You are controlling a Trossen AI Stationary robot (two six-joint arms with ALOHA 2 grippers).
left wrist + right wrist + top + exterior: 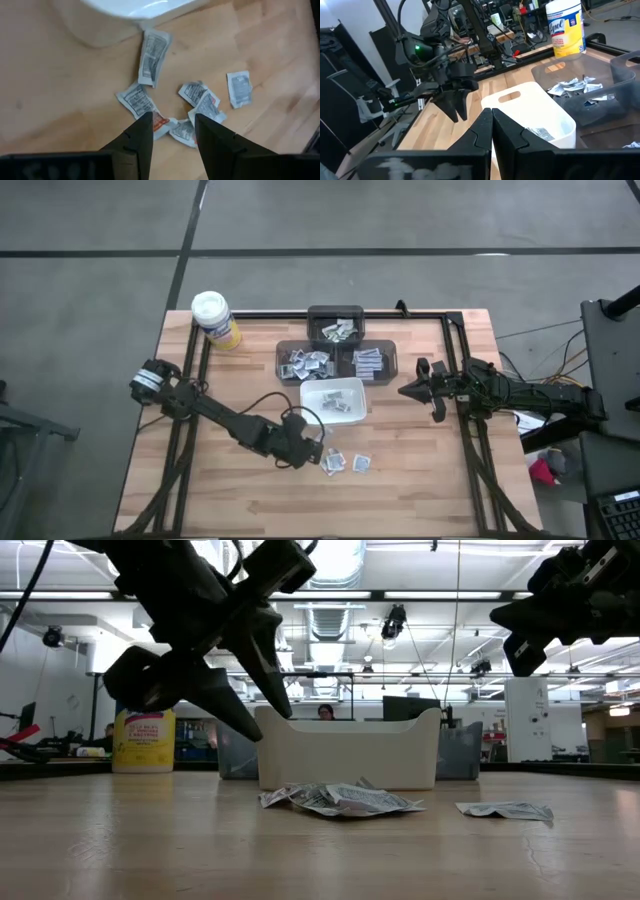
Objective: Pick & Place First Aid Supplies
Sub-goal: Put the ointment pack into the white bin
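Several first aid supplies (pixel 197 95), small flat white packets, lie loose on the wooden table (pixel 420 490) just in front of the white dish (pixel 333 400); they also show in the low view (pixel 340 800). More packets lie flat in the dish (pixel 540 132) and in the dark bins (pixel 305 362). My left gripper (pixel 172 120) hovers open above the loose packets, slanting down, its fingers clear of them and of the table (pixel 270 725). My right gripper (pixel 491 117) is shut and empty, held level above the table's right side (pixel 412 391).
A yellow canister with a white lid (pixel 215 318) stands at the far left corner. Three dark bins (pixel 335 328) sit behind the dish. A black frame rail (pixel 460 330) runs along the table's edges. Bare wood lies near the front edge (pixel 260 500).
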